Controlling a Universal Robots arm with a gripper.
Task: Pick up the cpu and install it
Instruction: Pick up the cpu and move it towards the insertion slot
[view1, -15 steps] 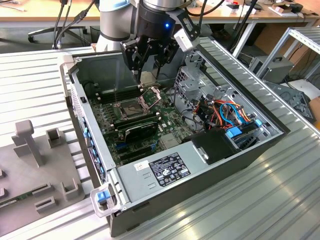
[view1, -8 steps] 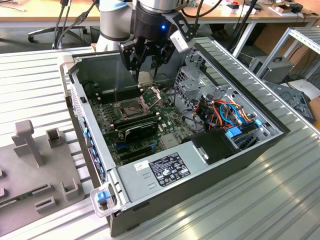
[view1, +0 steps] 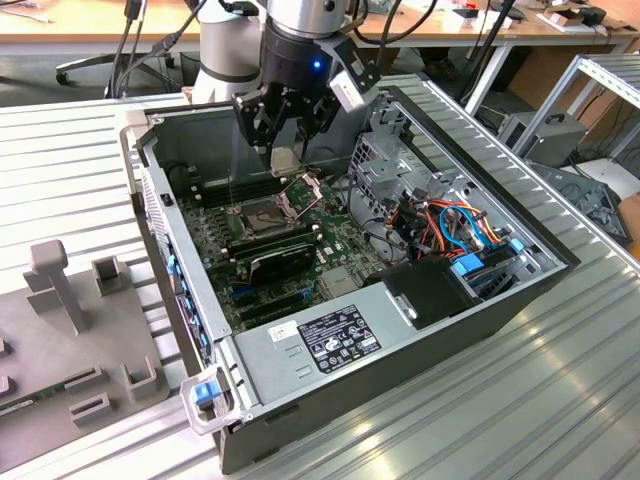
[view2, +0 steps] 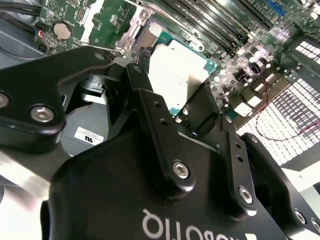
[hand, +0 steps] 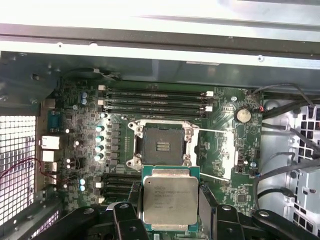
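The cpu (hand: 170, 197), a thin square chip with a dull grey-tan face and a green rim, hangs level in the air with my gripper (hand: 170, 201) shut on its two opposite edges. Black fingers (hand: 206, 200) press its sides. In the exterior view the gripper (view1: 285, 150) holds the cpu (view1: 284, 160) inside the open computer case, a little above the motherboard. The silver-framed socket (hand: 161, 145) lies open with its dark contact field bare, beside the chip and below it. In the second wrist view the cpu (view2: 177, 70) shows past the black fingers (view2: 200, 107), over the socket area.
Long black memory slots (hand: 155, 100) run beside the socket. A metal drive cage (view1: 400, 165) and coloured cables (view1: 450, 225) fill the case at the exterior view's right. The case walls (view1: 150, 190) ring the board. A grey fixture block (view1: 60, 290) stands outside the case.
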